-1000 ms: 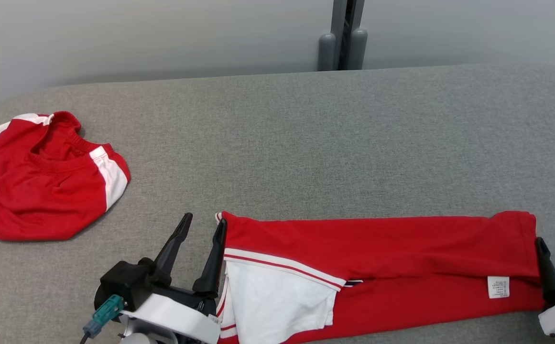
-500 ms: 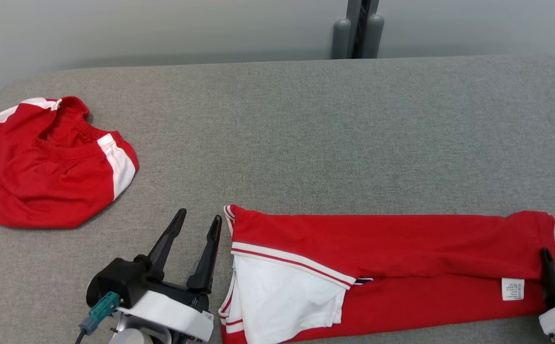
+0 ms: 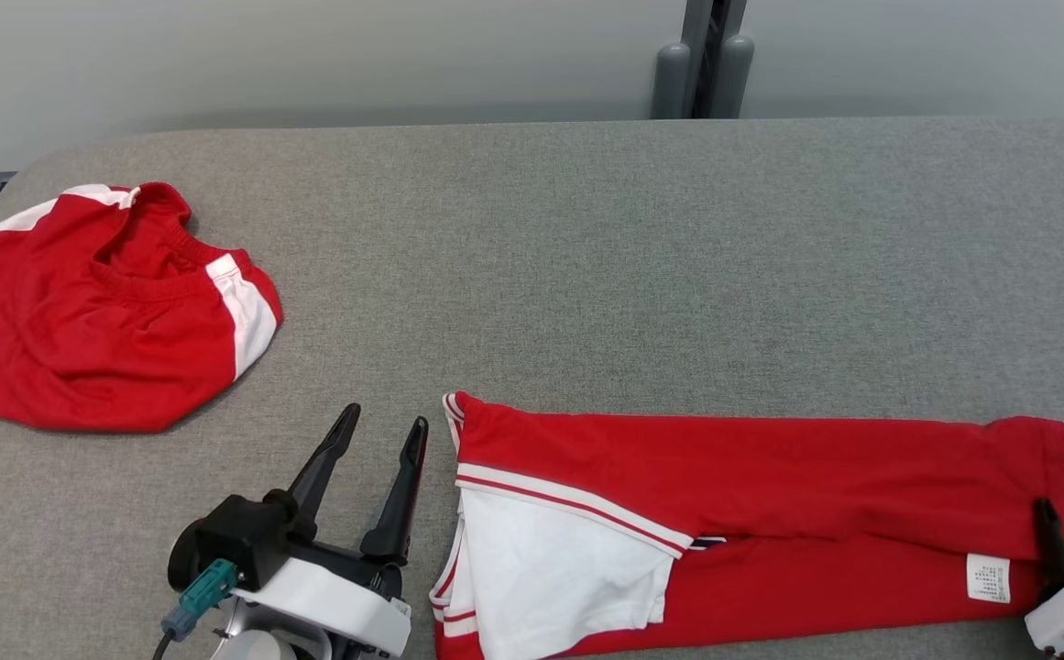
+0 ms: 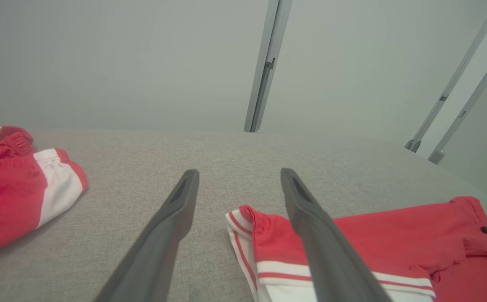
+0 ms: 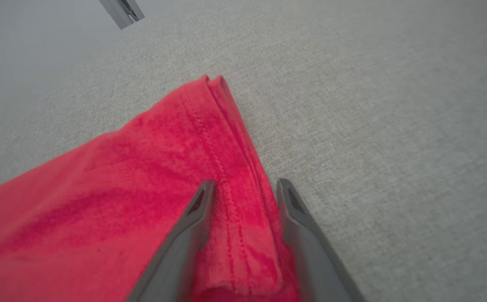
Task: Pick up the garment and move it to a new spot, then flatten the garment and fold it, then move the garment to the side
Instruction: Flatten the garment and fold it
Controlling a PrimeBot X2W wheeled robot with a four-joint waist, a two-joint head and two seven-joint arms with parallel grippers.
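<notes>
The garment, a red shirt with a white side panel, lies folded into a long strip along the near edge of the grey table. My left gripper stands open just left of the strip's left end and touches no cloth; in the left wrist view the left gripper has the garment under its right finger. My right gripper is at the strip's right end. In the right wrist view the right gripper is open, its fingers straddling the stitched hem of the garment.
A second red and white garment lies crumpled at the table's far left, also visible as a red heap in the left wrist view. A grey post stands behind the table's back edge. Bare grey table stretches behind the strip.
The head camera has shifted. My right gripper has moved from beside the right hem onto it, and its fingers have narrowed a little. A small gap has opened between left gripper and garment.
</notes>
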